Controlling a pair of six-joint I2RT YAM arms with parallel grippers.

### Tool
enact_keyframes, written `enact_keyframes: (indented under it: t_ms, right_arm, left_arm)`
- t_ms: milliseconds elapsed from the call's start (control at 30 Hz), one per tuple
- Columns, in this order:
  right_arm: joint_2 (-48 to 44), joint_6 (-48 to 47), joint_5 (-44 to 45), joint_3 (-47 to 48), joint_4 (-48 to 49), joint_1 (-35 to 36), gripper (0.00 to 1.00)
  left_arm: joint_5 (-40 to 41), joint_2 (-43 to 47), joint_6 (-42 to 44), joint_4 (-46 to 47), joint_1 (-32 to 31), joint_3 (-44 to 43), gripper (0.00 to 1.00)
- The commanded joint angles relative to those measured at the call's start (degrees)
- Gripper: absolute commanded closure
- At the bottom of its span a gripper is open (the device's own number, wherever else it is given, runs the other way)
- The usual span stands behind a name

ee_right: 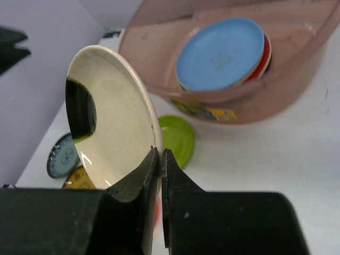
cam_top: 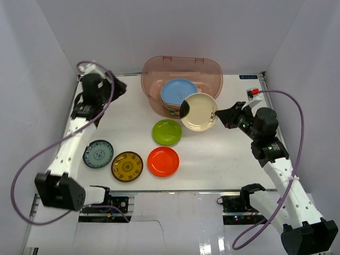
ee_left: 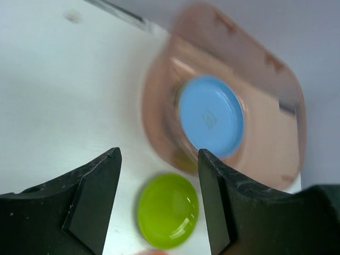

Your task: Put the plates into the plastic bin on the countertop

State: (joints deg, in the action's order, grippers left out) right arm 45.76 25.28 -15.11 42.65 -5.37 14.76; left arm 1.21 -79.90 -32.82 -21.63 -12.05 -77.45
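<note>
No legible text anywhere.

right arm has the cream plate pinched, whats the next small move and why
Probably carry it a bit further over the plastic bin, then lower it. The right pincer is shut on the rim of the cream plate, which hangs tilted at the bin's near right corner, not yet over the light blue plate that tops the stack inside.
</note>
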Motion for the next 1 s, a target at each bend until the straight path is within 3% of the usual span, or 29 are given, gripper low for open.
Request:
enact_keyframes:
  t_ms: [0,100,167,300,400,500,633,733,967]
  right_arm:
    - [6.16,1.44,1.40,6.11,7.71,0.09,0.92]
    - [18.54,0.74,4.11,14.89,12.48,0.09,0.92]
    - [29.00,-1.02,5.09,23.21,12.75,0.09,0.92]
    - [47.44,-2.16,4.83,36.25,11.79,0.09,0.92]
    - [56.33,-2.69,4.48,45.04,9.59,0.00,0.92]
    - [63.02,-3.30,2.46,53.92,5.55,-0.09,0.85]
    - [65.78,-3.92,-0.17,58.07,2.03,-0.09,0.44]
    - [64.64,-4.36,-2.11,56.84,2.64,-0.09,0.20]
    - [56.47,-3.39,-10.71,47.80,8.17,1.32,0.16]
  left_arm:
    - [1.96,9.56,-6.11,0.18,8.52,16.83,0.30]
    - [5.10,16.43,-5.86,-4.28,13.79,23.11,0.29]
    - [8.78,19.25,-5.33,-6.05,13.99,25.06,0.27]
    - [13.98,19.52,-4.80,-11.24,14.51,28.05,0.24]
    - [17.33,18.20,-6.11,-13.09,15.82,30.86,0.23]
    - [16.02,17.32,-8.75,-12.74,19.68,33.94,0.23]
    - [11.28,18.28,-10.42,-11.07,27.50,37.37,0.23]
    - [7.32,20.65,-12.53,-12.03,34.98,39.83,0.23]
    - [11.43,20.40,-18.16,-24.05,38.33,39.13,0.22]
